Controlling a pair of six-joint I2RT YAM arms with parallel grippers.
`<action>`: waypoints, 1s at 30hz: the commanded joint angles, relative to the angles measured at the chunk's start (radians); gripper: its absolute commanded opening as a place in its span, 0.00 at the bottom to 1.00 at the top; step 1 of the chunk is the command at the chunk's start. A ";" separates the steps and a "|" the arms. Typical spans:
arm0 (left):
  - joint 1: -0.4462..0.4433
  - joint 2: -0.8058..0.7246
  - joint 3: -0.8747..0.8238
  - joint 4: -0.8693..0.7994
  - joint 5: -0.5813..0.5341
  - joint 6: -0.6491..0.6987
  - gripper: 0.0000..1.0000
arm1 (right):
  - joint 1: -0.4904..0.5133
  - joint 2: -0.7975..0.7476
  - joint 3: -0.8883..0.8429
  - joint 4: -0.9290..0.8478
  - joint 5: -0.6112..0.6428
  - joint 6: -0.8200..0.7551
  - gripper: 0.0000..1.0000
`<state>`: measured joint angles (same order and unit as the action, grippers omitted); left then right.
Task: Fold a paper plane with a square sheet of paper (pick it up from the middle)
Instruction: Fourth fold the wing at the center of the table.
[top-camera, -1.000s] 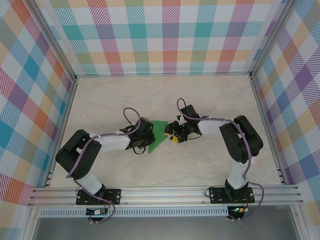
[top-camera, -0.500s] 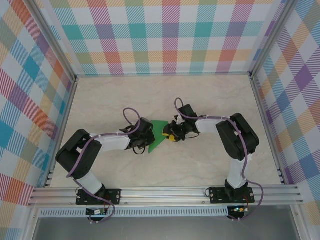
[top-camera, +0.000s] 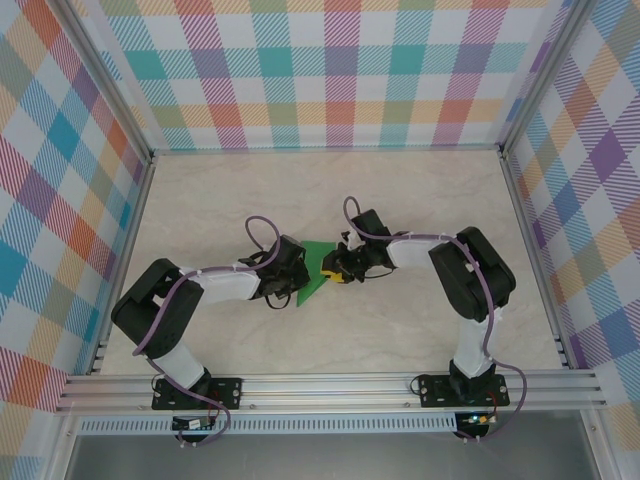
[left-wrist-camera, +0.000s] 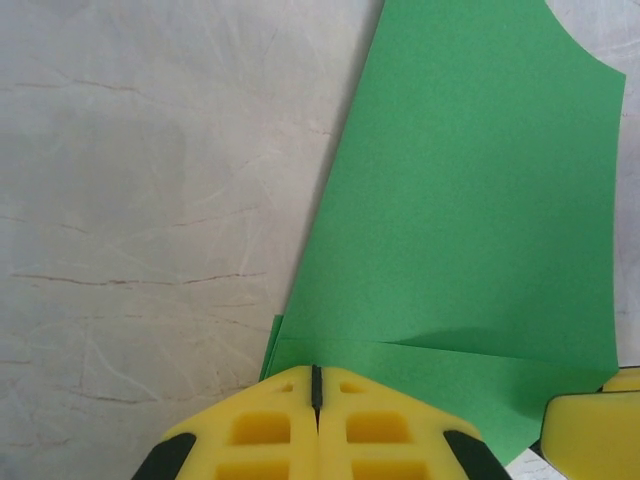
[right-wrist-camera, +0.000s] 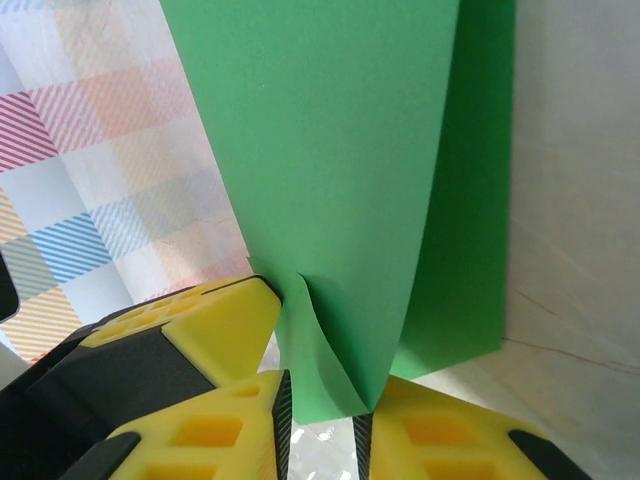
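We see the green paper (top-camera: 313, 268) on the table (top-camera: 400, 330), folded into a rough triangle. Left jaws closed tight, pressing its near edge; right jaws, still open, are closing on a lifted flap. Wing folds remain.

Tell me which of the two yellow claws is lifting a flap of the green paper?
The right gripper: a raised flap of the green paper is between its still-closing fingers. The left gripper presses flat layers.
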<state>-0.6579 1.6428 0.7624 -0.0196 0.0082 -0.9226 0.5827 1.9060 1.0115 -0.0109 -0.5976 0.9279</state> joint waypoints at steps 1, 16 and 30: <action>0.024 -0.026 -0.022 -0.033 -0.019 0.014 0.04 | 0.006 0.035 0.031 0.031 -0.031 -0.012 0.24; 0.060 -0.261 0.014 -0.163 -0.031 0.174 0.66 | 0.006 -0.122 0.035 -0.161 0.244 -0.003 0.00; 0.053 -0.391 -0.058 -0.090 0.061 0.392 0.94 | 0.079 -0.226 0.074 -0.393 0.470 0.188 0.00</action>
<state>-0.6117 1.2682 0.7376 -0.1375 0.0269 -0.6224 0.6426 1.6806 1.0389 -0.3389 -0.1680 1.0458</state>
